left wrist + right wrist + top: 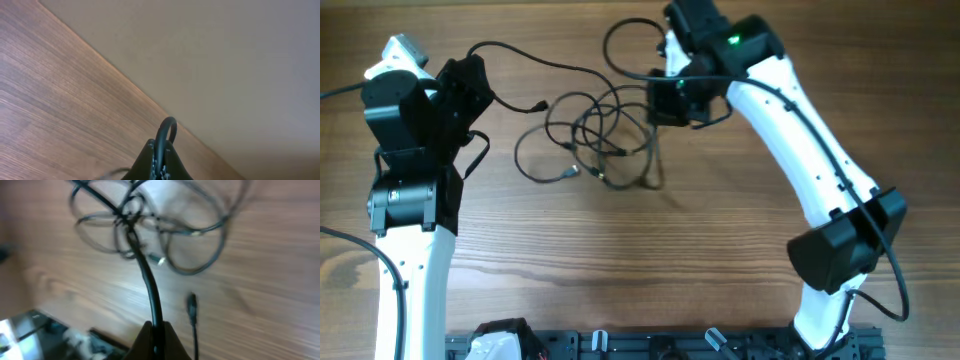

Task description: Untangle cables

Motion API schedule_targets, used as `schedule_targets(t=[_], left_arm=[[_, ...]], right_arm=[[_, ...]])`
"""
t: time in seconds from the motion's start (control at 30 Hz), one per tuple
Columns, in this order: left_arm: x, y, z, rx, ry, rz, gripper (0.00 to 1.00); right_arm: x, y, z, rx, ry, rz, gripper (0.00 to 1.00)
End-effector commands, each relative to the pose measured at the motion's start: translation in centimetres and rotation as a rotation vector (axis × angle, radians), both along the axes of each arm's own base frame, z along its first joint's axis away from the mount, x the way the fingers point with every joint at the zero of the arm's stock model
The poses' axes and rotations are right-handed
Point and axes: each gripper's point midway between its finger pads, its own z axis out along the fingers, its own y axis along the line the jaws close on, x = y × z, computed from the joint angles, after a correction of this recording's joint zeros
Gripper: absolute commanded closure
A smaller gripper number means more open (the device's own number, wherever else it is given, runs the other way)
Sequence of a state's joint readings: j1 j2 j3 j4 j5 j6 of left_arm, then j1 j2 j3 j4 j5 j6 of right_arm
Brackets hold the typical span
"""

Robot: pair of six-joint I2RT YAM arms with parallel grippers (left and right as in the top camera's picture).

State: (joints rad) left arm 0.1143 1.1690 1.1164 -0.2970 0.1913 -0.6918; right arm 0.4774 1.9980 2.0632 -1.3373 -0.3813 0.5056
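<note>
Thin black cables (592, 128) lie in a tangle of loose loops at the middle of the wooden table. My left gripper (478, 92) sits at the far left, shut on a cable strand that arcs over to a plug (538, 104). In the left wrist view its gripper (159, 151) pinches a short black cable loop (167, 131). My right gripper (666, 100) hovers at the tangle's right side, shut on a strand. From the right wrist, that gripper (154, 330) holds a cable (150, 287) that rises to the knotted loops (129, 220). A loose plug end (191, 303) hangs beside it.
The table's far edge (150, 102) meets a beige wall in the left wrist view. A black rail with fittings (660, 345) runs along the near edge between both arm bases. Thicker arm wiring (890, 290) hangs by the right arm.
</note>
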Motion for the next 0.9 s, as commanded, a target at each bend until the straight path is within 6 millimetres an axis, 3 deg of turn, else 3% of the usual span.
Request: schedule_targets(t=[0.0,0.07,0.13,0.27,0.4,0.47,0.6,0.8,0.87], left_arm=[[-0.1,0.2,-0.5,0.075,0.015,-0.026,0.96],[-0.4,-0.2,-1.0,0.098,0.036,-0.061,0.96],[-0.7,-1.2,-1.5,0.118,0.05,-0.131,0.96],[-2.0,-3.9,-2.9,0.058,0.104,-0.284,0.96],[-3.3,-7.2,-6.3,0.011,0.244,-0.39,0.96],[-3.3,-8.9,-7.4,0.009,0.279,-0.438,0.96],[-2.9,-11.0,-7.4,0.021,0.26,-0.493,0.96],[-2.2,-10.5,-7.0,0.054,0.234,-0.456,0.96],[-1.8,-9.5,-7.3,0.089,0.242,-0.396,0.96]], right_arm=[[1.1,-5.2,-1.0,-0.181,-0.075,0.086,0.96],[0.8,-6.5,-1.2,-0.19,-0.057,0.122,0.95],[0.2,-6.4,-0.9,-0.123,-0.035,0.18,0.94],[-1.1,-2.6,1.3,0.151,-0.018,0.27,0.95],[-1.3,1.4,3.8,0.351,-0.048,0.314,0.96],[-0.6,2.5,4.4,0.389,-0.044,0.271,0.96],[1.0,3.8,5.2,0.435,-0.061,0.195,0.96],[1.8,4.0,5.6,0.446,-0.077,0.164,0.96],[1.8,2.2,4.0,0.348,-0.072,0.151,0.96]])
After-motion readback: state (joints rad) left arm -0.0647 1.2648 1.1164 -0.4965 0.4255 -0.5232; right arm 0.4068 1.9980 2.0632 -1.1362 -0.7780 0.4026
